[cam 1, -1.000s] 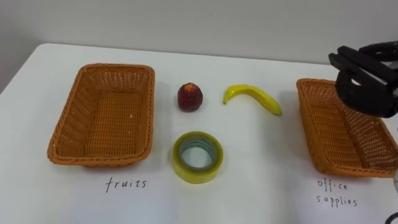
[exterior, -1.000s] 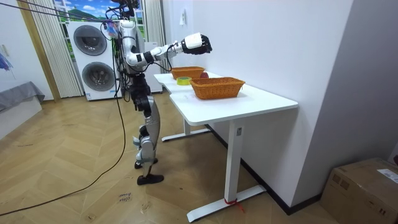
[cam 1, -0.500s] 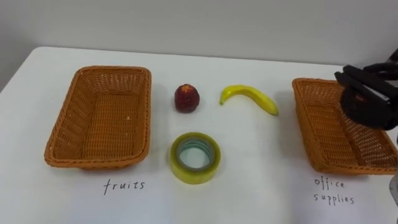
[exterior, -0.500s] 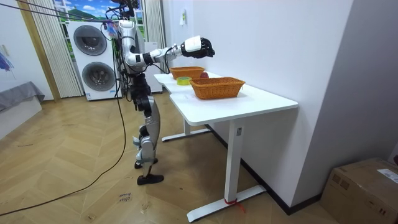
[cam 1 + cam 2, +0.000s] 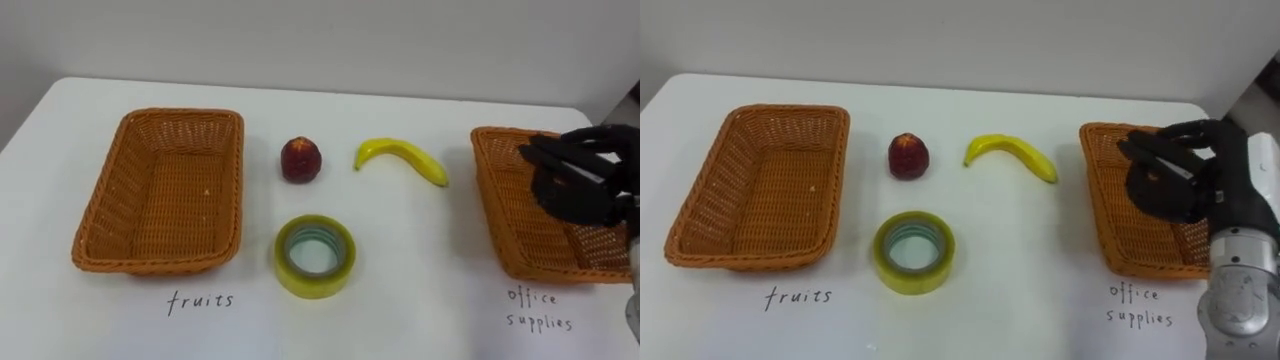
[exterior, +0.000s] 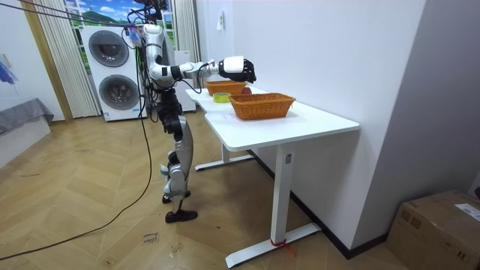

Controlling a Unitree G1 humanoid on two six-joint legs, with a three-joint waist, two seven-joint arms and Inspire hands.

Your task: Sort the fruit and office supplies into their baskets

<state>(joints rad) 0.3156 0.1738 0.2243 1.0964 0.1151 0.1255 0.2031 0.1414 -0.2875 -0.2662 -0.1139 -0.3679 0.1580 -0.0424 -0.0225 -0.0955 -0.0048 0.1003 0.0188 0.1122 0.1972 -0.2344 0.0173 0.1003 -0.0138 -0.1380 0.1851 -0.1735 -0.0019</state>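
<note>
Toward near edge of white surface [image 5: 400, 300]: yellow-green tape roll [image 5: 315, 255], flat, hole up. Left wicker basket [image 5: 100, 205], rectangular, woven, empty. Right wicker basket [image 5: 495, 200] same, empty; right hand [image 5: 1170, 185] above it, fingers loosely bent, holding a round black object. Farther back, mid-surface: round dark-red apple [image 5: 301, 159]; curved banana [image 5: 405, 158], long axis left-right, stem left.
</note>
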